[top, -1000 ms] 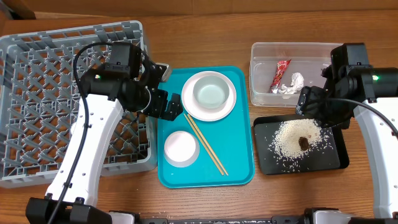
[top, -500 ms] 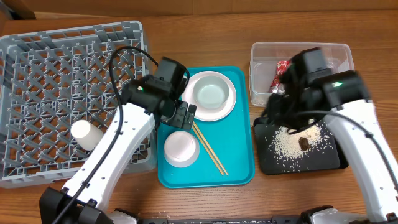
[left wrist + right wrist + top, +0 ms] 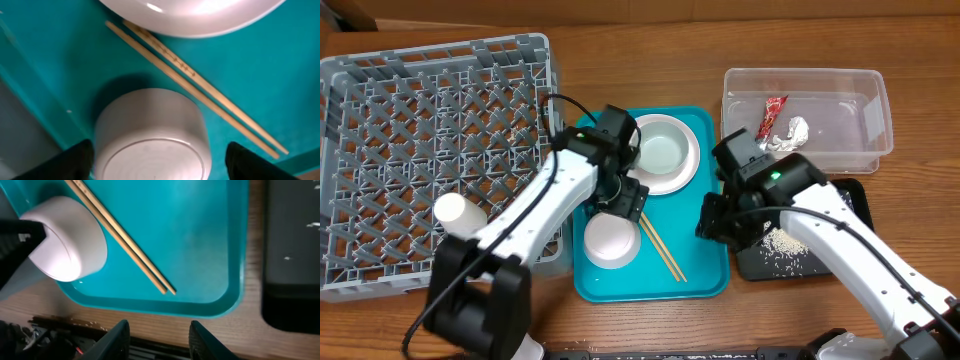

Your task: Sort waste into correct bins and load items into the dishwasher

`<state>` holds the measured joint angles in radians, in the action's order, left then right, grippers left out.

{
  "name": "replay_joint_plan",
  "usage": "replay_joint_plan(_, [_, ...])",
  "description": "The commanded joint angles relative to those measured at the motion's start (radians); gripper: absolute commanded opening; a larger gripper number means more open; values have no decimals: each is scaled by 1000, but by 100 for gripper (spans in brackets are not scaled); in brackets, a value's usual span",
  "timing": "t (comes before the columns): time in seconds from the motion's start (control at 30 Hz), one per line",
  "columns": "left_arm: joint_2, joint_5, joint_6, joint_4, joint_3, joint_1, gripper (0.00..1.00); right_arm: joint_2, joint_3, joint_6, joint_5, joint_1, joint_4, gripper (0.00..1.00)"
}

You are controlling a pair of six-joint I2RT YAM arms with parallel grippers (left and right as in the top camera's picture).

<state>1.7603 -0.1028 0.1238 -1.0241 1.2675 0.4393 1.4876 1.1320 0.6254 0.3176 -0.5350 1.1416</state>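
Observation:
The pale pink bowl [image 3: 611, 238] sits on the teal tray, seemingly upside down with its foot ring up. My left gripper [image 3: 626, 198] is open above it. In the left wrist view the gripper [image 3: 152, 167] has a finger on each side of the bowl [image 3: 150, 132], not touching it. Two chopsticks [image 3: 655, 240] lie beside the bowl. The white plate [image 3: 685, 172] holds the grey-green bowl [image 3: 658, 150]. A white cup [image 3: 453, 210] lies in the grey dish rack [image 3: 380, 100]. My right gripper [image 3: 162, 340] is open and empty over the tray's right front edge.
The clear tub [image 3: 860, 85] holds the red wrapper [image 3: 772, 118] and the white tissue [image 3: 790, 135]. The black tray [image 3: 855, 200] holds rice [image 3: 785, 243] and is mostly under my right arm; the brown scrap is hidden. The teal tray [image 3: 705, 270] lies in the middle.
My left arm left the white cup in the rack and moved right over the pink bowl. My right arm moved left from the black tray to the teal tray's edge.

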Motion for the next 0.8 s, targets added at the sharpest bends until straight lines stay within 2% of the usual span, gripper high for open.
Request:
replay_joint_plan(0.0, [66,-108,-16,-15,-5,7,82,-1,-27,34,8,-28,-19,40])
replay_joint_plan(0.07, [82,-166,-29,-29,-5,7,91,-1,-27,34,6,-27,-19,40])
replay_joint_plan(0.1, [84,-158,-32,-53,-5,7,100,-1,-27,34,6,-26,-19,40])
replay_joint_plan(0.3, [81,-36,-3,-116,-2,6,100,-1,-27,33,5,-26,-19,41])
replay_joint_plan(0.5, [81,-67,6,-261,5,8,100,-1,-27,33,5,-26,-19,41])
replay_joint_plan(0.77, [82,-56,35,-213,-13,80,100,-1,-27,33,6,-26,-19,42])
